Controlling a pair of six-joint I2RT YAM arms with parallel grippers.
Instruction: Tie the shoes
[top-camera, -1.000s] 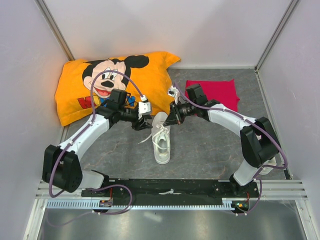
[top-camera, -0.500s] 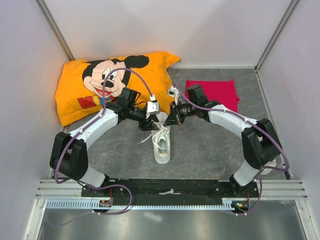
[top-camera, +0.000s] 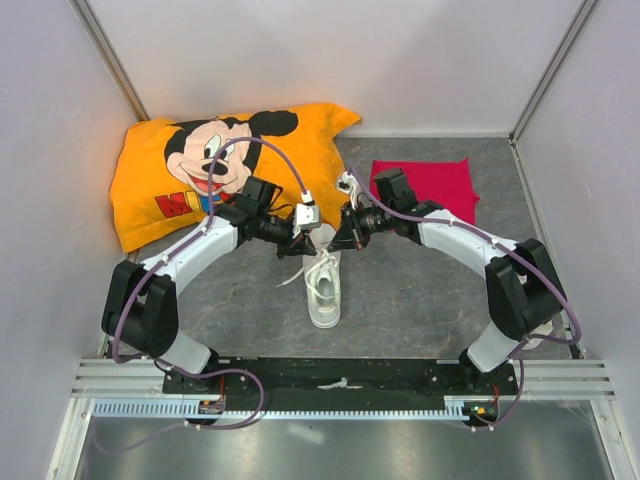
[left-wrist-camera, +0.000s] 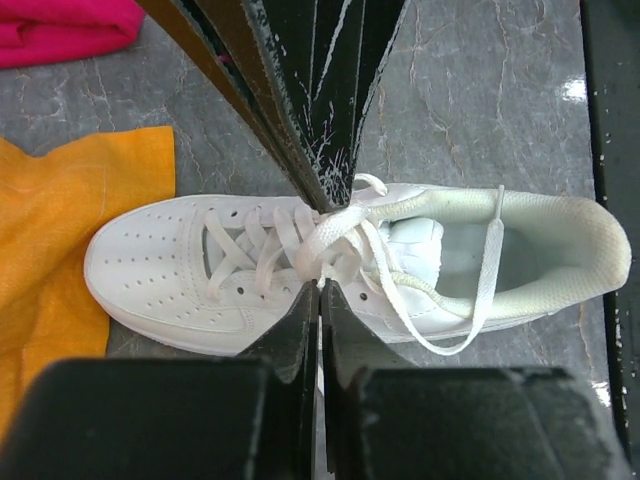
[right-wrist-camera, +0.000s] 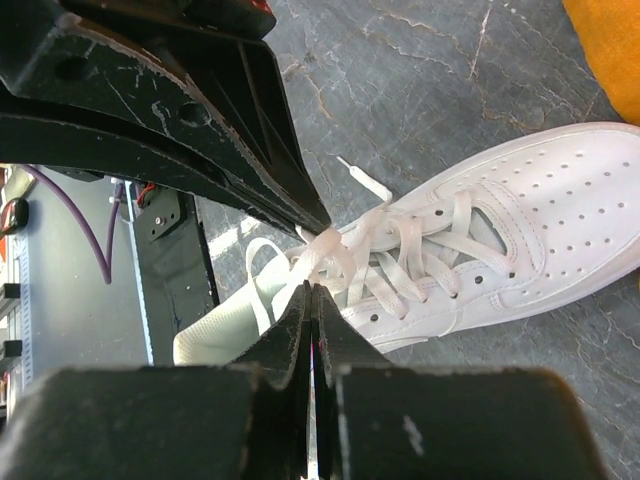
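The left end effector (left-wrist-camera: 320, 292) and right end effector (right-wrist-camera: 311, 290) each pinch the laces (left-wrist-camera: 335, 230) of the white sneaker (left-wrist-camera: 150, 265) — pull apart slowly, evenly, holding tight.

1. A white low-top sneaker (top-camera: 324, 290) stands on its sole on the grey marbled worktop (top-camera: 400, 300), with its perforated toe by the orange pillow (top-camera: 150, 190).
2. Its thin white laces (left-wrist-camera: 335, 232) cross through the eyelets with no bow. One loose end lies across the heel opening and another on the worktop.
3. Above the tongue, the left claw (left-wrist-camera: 320, 292) and right claw (right-wrist-camera: 311, 288) each pinch the laces, their tips almost meeting.
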